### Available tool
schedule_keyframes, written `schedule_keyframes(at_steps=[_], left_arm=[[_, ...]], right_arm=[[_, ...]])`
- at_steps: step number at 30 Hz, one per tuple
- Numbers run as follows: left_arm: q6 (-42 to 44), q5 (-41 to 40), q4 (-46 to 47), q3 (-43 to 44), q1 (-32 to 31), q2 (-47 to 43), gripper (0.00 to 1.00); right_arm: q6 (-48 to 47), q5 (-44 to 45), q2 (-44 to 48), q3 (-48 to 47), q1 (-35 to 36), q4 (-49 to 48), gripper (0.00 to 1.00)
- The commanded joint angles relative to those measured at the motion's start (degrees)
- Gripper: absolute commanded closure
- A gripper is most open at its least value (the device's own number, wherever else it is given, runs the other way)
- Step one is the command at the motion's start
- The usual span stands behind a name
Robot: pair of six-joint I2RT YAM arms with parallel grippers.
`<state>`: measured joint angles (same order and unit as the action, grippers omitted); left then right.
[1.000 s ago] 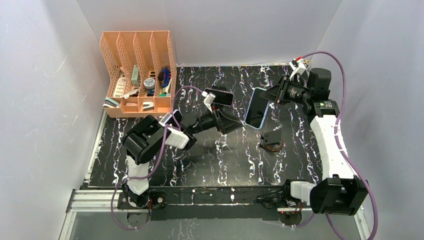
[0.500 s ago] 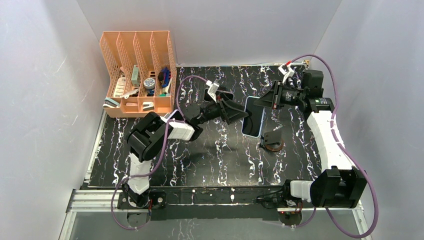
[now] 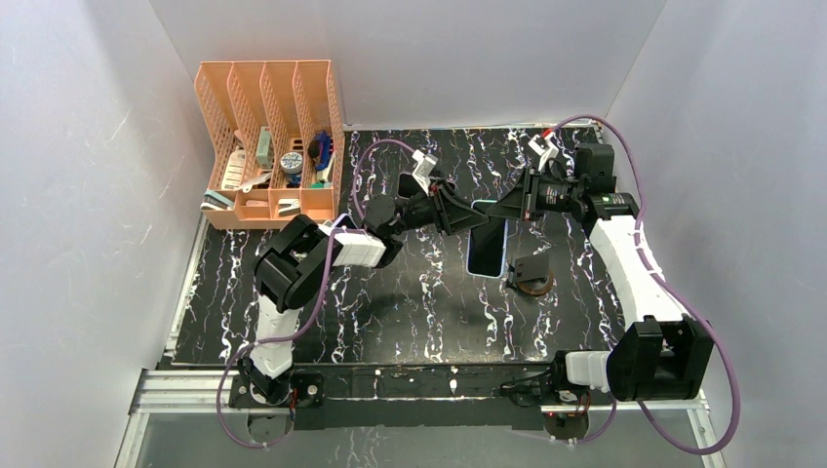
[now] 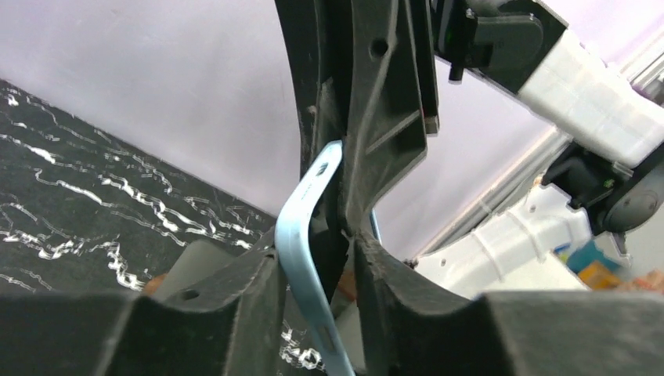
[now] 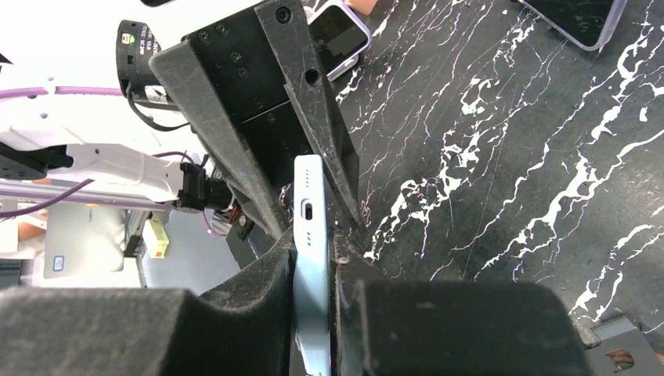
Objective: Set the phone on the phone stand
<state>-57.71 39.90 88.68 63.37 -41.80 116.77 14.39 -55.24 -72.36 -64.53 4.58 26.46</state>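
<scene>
A light-blue phone [image 3: 486, 249] with a dark screen hangs in the air above the middle of the black marble table, its top end caught between both grippers. My right gripper [image 3: 504, 208] is shut on it from the right, and in the right wrist view the phone's edge [image 5: 309, 227] is pinched between the pads. My left gripper [image 3: 473, 216] comes in from the left, its fingers closed round the phone's curved blue edge [image 4: 301, 227]. The phone stand [image 3: 532, 273], black on a round brown base, sits on the table just right of the phone's lower end.
An orange file organizer [image 3: 268, 146] with small items stands at the back left. A second phone in a lilac case [image 5: 341, 35] lies on the table behind the left arm, and a further dark phone [image 5: 575, 19] lies beyond it. The table's right side holds the right arm.
The left gripper has reached right to the phone and closed on it. The right gripper has carried the phone left and lower, toward the stand.
</scene>
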Motion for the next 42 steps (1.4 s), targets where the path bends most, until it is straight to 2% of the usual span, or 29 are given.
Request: schedule_keyframes(at_steps=[1,3,8,11,13,17,21,23,27,30,34,37,42], left_arm=[[-1.08,2.34,9.64,2.08,0.05,0.92,0.81],[-1.17,2.47,9.87,1.74,0.05,0.88,1.0],[-0.58,2.57,10.58,0.06,0.09,0.0,1.0],[-0.39,1.47,11.02,-1.3,0.36,-0.54,1.0],[-0.51,0.03,11.59,-2.42,0.99,-0.97,1.0],[-0.91,-4.3,13.51,-5.7,2.71,-2.4,1.0],[0.93,-9.52,13.79,-9.67,4.11,-5.14,1.0],[2.41,-12.09,13.85,-11.28,4.55,-6.75,1.0],[5.61,-20.62,13.84,-14.53,5.59,-11.05,1.0],[7.6,-27.4,13.88,-16.15,6.32,-14.14,1.0],[8.35,-36.19,13.84,-17.95,6.56,-18.08,1.0],[8.4,-41.39,13.84,-18.99,6.56,-20.64,1.0],[7.26,-45.92,13.94,-19.37,6.47,-23.49,1.0]], right_arm=[[2.93,-4.57,-0.4,-0.78,1.26,-4.7,0.99],[3.36,-4.61,-1.21,-1.09,1.57,-5.27,0.99],[4.65,-3.45,-2.68,-1.48,1.96,-7.3,0.99],[5.07,-1.71,-3.29,-2.71,1.99,-7.8,0.77],[4.95,0.14,-3.46,-3.57,1.95,-8.52,0.69],[5.06,6.0,-3.49,-5.24,1.94,-9.93,0.47],[8.0,10.42,-2.47,-4.34,1.93,-14.51,0.34],[10.36,12.14,-1.11,-2.4,1.66,-17.94,0.31],[15.23,14.95,4.53,5.63,0.92,-28.77,0.23],[20.65,15.2,7.84,12.74,0.78,-39.42,0.21],[30.77,13.89,9.5,23.1,0.79,-54.03,0.21],[38.65,14.51,9.55,30.37,0.78,-70.04,0.23],[45.95,14.51,5.73,34.85,2.53,-86.47,0.25]])
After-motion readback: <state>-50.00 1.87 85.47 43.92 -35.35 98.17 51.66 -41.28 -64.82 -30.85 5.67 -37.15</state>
